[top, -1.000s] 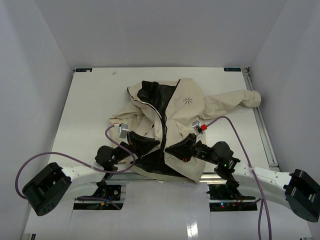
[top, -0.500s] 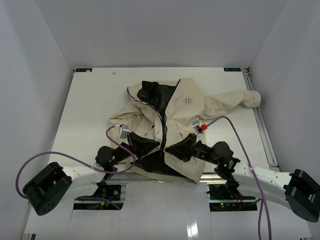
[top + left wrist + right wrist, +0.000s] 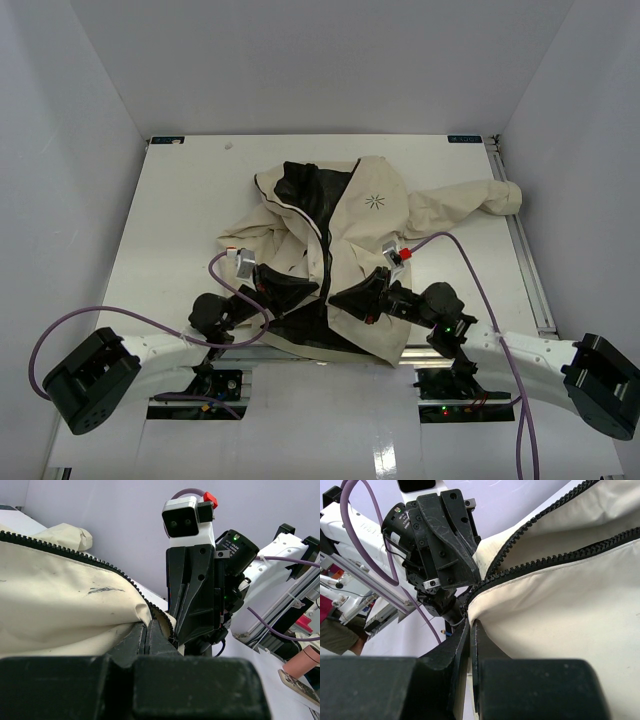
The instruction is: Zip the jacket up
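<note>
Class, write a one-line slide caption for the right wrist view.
Right gripper shut on the cream jacket beside its unjoined black zipper teeth, left gripper opposite.

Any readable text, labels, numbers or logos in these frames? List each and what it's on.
No legible words or numbers in any view.
Starburst logo: a symbol without letters, on the chest of the jacket.
Corner marks at the far corners of the table: too small to read.

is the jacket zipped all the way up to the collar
No, the overhead view shows the jacket open at the chest, black lining showing between its zipper edges.
</note>
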Motion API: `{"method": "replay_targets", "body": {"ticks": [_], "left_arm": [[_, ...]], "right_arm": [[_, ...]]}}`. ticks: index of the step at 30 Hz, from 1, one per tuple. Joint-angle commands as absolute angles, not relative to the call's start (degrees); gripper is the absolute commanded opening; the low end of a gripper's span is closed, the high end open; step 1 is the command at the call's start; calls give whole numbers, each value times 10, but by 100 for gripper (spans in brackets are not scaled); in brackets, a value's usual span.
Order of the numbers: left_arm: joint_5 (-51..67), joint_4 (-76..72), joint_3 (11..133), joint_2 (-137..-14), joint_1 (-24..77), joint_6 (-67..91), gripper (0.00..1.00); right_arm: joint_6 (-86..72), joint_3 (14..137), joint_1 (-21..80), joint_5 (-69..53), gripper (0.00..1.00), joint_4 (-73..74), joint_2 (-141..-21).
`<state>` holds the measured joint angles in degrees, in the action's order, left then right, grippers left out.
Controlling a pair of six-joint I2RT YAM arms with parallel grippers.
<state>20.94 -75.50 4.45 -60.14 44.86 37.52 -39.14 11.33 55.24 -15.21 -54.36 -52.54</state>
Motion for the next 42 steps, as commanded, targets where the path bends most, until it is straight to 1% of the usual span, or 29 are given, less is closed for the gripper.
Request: {"method": "replay_targets", "body": {"ticks": [1,42], "left_arm": [[214,-1026,55,-592,452,377,0],[241,-1043,44,-590,451,360,0]], "right_arm": [[-402,106,554,-165,8,-601,-529],[-419,120,555,-147,8,-609,-547]]}}
